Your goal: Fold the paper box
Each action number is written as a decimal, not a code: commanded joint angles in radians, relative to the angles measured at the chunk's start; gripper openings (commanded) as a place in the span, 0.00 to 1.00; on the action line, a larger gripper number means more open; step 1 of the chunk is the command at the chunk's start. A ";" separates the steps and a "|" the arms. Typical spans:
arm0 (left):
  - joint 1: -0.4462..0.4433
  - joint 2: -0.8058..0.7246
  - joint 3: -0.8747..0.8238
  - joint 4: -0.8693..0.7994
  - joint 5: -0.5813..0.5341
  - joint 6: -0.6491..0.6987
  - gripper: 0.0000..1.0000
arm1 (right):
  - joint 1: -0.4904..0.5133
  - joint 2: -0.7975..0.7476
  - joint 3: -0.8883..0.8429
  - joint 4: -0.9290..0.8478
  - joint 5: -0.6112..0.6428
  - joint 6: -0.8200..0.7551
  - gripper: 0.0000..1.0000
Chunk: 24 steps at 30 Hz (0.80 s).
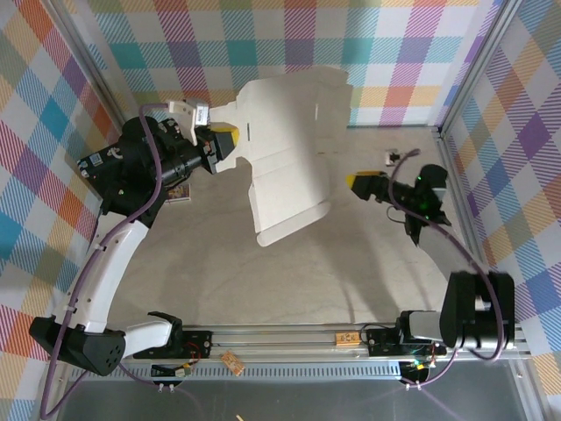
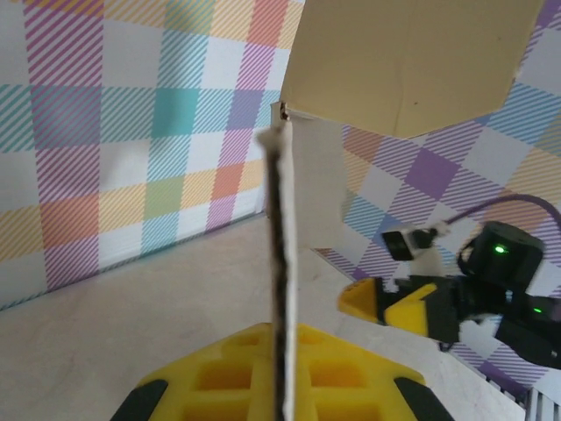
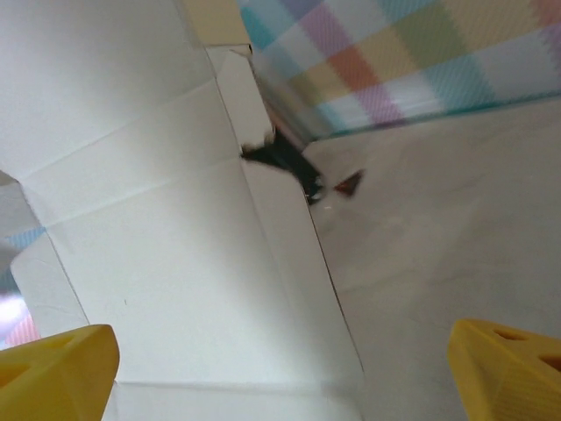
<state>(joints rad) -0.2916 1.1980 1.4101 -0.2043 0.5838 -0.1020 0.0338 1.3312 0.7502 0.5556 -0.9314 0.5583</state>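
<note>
Left arm: runs up the left of the frame, elbow bent, wrist turned toward centre. My left gripper (image 1: 223, 140) is clamped on the left edge of the paper box (image 1: 289, 149), held up off the table (image 1: 368, 263) at upper centre, white face to the overhead camera. Left wrist view: sheet edge-on between my yellow pads (image 2: 351, 375), tan flap at top. Right arm: extends from lower right. My right gripper (image 1: 358, 182) sits near the box's right edge, fingers (image 3: 53, 364) wide apart; its view gives creased white panels
</note>
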 commanded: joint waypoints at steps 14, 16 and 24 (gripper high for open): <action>0.003 -0.035 0.030 0.065 0.112 -0.057 0.00 | 0.129 0.180 0.189 0.267 -0.014 -0.019 0.40; 0.003 -0.039 0.032 0.062 0.114 -0.057 0.00 | 0.130 0.178 0.188 0.260 0.023 -0.022 0.37; 0.003 -0.040 0.020 0.064 0.037 -0.058 0.00 | 0.175 0.112 0.172 0.140 0.186 -0.089 0.00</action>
<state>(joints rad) -0.2916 1.1831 1.4105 -0.1993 0.6575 -0.1425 0.1864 1.5017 0.9257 0.7536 -0.8474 0.5297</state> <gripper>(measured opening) 0.079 0.059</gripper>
